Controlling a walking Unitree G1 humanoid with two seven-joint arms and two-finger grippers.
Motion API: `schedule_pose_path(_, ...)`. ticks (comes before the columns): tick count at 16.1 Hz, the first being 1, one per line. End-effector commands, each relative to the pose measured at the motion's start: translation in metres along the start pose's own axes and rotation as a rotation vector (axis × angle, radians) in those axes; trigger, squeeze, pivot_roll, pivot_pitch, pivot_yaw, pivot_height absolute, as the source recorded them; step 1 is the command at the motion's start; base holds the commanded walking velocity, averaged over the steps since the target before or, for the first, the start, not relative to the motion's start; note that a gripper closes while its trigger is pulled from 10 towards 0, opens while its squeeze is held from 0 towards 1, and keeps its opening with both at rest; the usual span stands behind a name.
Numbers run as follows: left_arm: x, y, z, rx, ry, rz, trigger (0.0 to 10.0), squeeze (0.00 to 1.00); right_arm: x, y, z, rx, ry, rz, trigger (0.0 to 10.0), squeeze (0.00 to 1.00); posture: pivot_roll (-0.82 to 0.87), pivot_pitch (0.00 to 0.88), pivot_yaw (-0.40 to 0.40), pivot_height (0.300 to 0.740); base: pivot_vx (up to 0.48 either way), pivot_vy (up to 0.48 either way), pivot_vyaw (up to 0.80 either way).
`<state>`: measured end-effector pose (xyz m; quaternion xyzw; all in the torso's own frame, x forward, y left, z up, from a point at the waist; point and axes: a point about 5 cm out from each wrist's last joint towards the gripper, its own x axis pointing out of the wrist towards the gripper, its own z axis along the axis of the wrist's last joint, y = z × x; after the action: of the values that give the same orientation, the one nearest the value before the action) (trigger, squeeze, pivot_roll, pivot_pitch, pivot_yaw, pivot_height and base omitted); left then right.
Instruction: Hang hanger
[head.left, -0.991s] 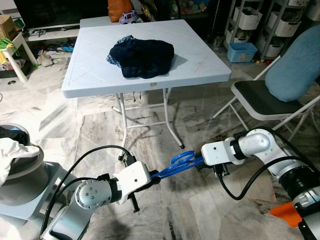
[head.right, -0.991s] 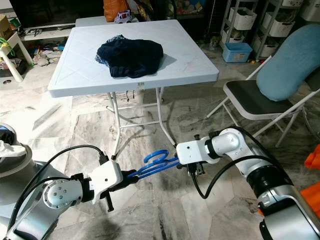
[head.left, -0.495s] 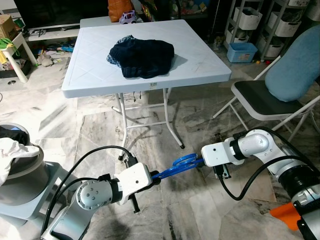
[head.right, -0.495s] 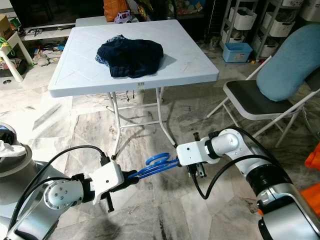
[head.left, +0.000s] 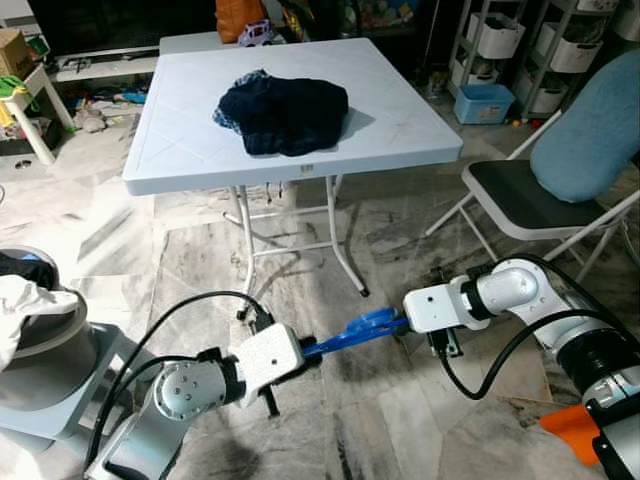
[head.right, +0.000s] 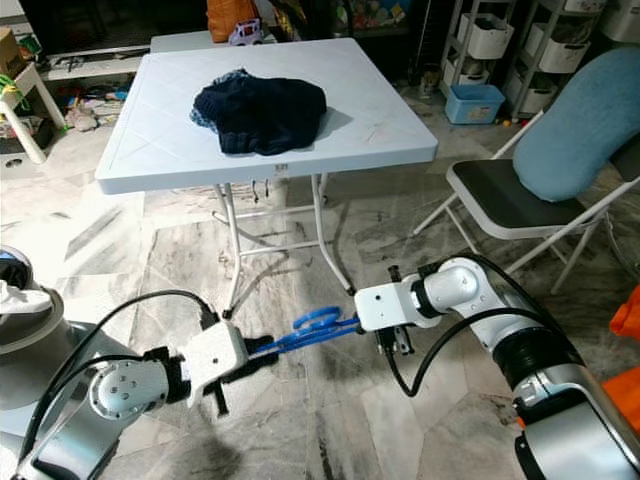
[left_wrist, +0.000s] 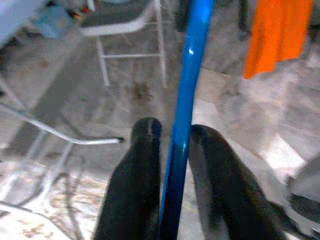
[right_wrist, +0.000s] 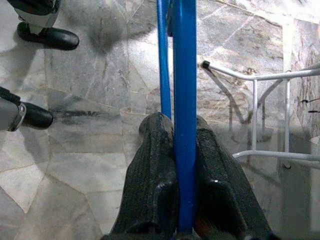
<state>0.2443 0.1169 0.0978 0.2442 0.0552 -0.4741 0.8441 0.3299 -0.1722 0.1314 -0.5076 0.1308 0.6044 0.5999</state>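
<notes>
Grey-veined marble tiles (head.left: 400, 420) covered the floor of a cluttered living room, polished enough to carry dull reflections. On them stood a square white plastic folding table (head.left: 400, 110) with thin white metal legs, and a crumpled dark navy garment (head.left: 283, 112) lay heaped near the middle of its top. To the robot's right was a white-framed folding chair (head.left: 520, 205) with a dark seat, a rounded pale-blue cushion (head.left: 590, 125) leaning on its back.

Low over the floor in front of the table, the blue plastic hanger (head.left: 365, 328) was stretched between both arms. The left gripper (left_wrist: 172, 145) had its two ribbed black fingers closed against a smooth, glossy blue bar of the hanger. The right gripper (right_wrist: 185, 135) was likewise clamped on the hanger, its textured black fingers (right_wrist: 155, 165) pressed to either side of a flat blue bar, with a thinner blue rod running just beside it.

Compared with a second earlier, the hanger's looped part had flattened in the head views, appearing more edge-on, and it sat slightly lower toward the floor. Both grippers had kept their hold, and the left wrist had stayed at about the same height. The table, garment and chair had not moved.
</notes>
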Motion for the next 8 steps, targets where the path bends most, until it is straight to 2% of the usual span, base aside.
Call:
schedule_pose_path(1, -0.002, 0.01, 0.004, 0.035, -0.015, 0.058, 10.0, 1.0, -0.003, -0.004, -0.001, 0.005, 0.006, -0.025, 0.0, 0.0, 0.0, 0.08, -0.005, 0.74, 0.0, 0.0, 0.0)
schedule_pose_path(5, -0.004, 0.023, 0.01, 0.096, -0.063, 0.188, 10.0, 1.0, -0.002, -0.002, -0.005, 0.03, 0.019, -0.049, 0.0, 0.0, 0.0, 0.087, -0.009, 0.74, 0.0, 0.0, 0.0)
schedule_pose_path(7, -0.013, 0.038, 0.018, 0.167, -0.111, 0.337, 10.0, 1.0, -0.002, -0.004, -0.011, 0.048, 0.057, -0.083, 0.0, 0.0, 0.0, 0.093, -0.012, 0.74, 0.0, 0.0, 0.0)
schedule_pose_path(8, -0.016, 0.042, 0.02, 0.173, -0.124, 0.379, 10.0, 1.0, -0.002, -0.003, -0.011, 0.054, 0.061, -0.083, 0.0, 0.0, 0.0, 0.093, -0.012, 0.74, 0.0, 0.0, 0.0)
